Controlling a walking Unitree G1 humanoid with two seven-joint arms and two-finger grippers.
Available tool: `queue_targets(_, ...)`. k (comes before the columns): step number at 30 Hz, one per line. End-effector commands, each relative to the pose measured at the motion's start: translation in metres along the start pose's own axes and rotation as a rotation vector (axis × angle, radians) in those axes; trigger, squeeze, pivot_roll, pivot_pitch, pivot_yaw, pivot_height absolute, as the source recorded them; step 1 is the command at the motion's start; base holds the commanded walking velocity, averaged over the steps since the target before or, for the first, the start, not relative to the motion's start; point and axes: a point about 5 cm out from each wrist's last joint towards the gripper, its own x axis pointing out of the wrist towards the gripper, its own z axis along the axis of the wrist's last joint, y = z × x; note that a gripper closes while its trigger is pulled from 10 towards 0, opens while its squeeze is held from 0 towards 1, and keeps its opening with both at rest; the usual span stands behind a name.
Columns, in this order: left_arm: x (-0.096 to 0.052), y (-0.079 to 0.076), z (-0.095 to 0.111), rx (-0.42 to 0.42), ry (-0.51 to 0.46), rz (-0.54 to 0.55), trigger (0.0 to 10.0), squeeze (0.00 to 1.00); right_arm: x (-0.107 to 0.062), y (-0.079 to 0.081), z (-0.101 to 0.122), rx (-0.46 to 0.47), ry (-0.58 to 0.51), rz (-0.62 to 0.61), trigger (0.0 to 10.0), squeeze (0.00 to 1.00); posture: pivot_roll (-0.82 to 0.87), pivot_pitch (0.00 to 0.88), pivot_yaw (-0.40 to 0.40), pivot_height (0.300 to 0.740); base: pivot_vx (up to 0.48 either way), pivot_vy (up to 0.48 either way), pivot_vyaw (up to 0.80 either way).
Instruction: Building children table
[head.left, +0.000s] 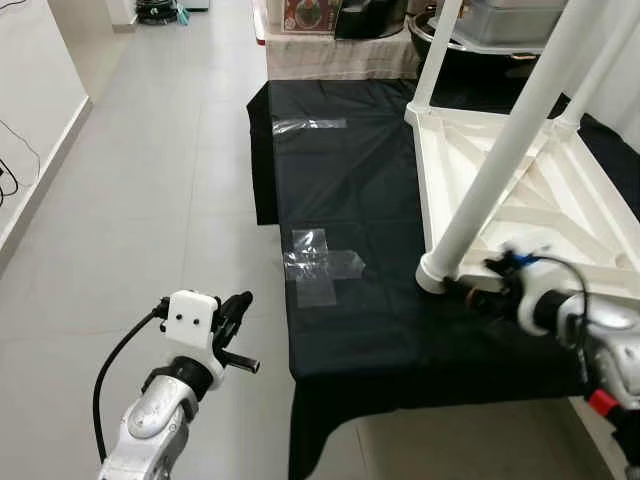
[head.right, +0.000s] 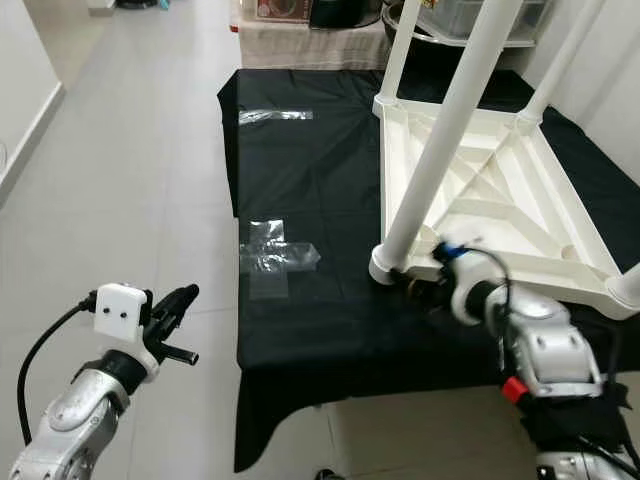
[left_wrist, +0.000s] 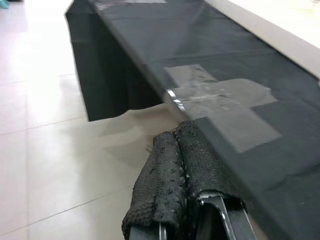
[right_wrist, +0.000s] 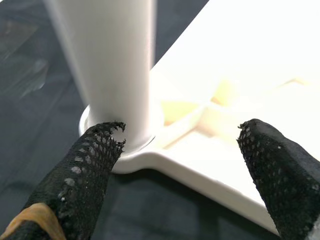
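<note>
Table top (head.right: 500, 190) lies upside down on the black sheet (head.right: 300, 310), underside ribs facing up. At least three legs are standing in corner sockets — near leg (head.right: 440, 140) plus two at the back; the near right corner (head.right: 628, 290) is cut off at the frame edge, can't tell if its leg is full.

Your right gripper (right_wrist: 185, 145) sits spread wide at the near leg's base, one finger (right_wrist: 82, 170) just beside the socket, gripping nothing. Left gripper (left_wrist: 175, 175) is pinched closed and empty, hovering over the floor (head.left: 150, 200) by the sheet's edge near the tape patch (head.left: 320, 262).

My read — assembly is mostly done. Left: confirm this leg is seated, check the fourth, flip upright.
</note>
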Motion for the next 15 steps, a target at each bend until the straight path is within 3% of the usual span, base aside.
queue_targets(1,-0.002,0.0,-0.002,0.004,0.019,-0.006,10.0,0.0,0.002,0.002,0.001,0.031,-0.018,-0.007,10.0,0.0,0.01,0.163,-0.059,0.74,0.0,0.0,0.0)
queue_targets(4,-0.002,0.0,-0.002,0.005,0.02,-0.008,10.0,0.0,0.004,0.005,0.008,0.053,-0.063,0.004,10.0,0.0,0.01,0.163,-0.059,0.74,0.0,0.0,0.0)
queue_targets(6,-0.003,0.0,-0.002,0.003,0.02,-0.007,10.0,0.0,0.005,0.019,0.017,0.064,-0.122,0.109,10.0,0.0,0.01,0.164,-0.061,0.74,0.0,0.0,0.0)
queue_targets(8,-0.003,0.0,-0.002,0.003,0.02,-0.007,10.0,0.0,0.005,0.019,0.017,0.064,-0.122,0.109,10.0,0.0,0.01,0.164,-0.061,0.74,0.0,0.0,0.0)
queue_targets(9,-0.002,0.0,-0.002,0.003,0.02,-0.006,10.0,0.0,0.004,0.031,0.021,0.053,-0.137,0.197,10.0,0.0,0.01,0.166,-0.061,0.74,0.0,0.0,0.0)
queue_targets(12,-0.002,-0.001,-0.002,0.002,0.02,-0.005,10.0,0.0,0.004,0.044,0.024,0.031,-0.149,0.276,10.0,0.0,0.01,0.167,-0.064,0.74,0.0,0.0,0.0)
queue_targets(15,-0.002,-0.001,-0.002,0.001,0.02,-0.004,10.0,0.0,0.005,0.045,0.024,0.018,-0.146,0.278,10.0,0.0,0.02,0.167,-0.065,0.74,0.0,0.0,0.0)
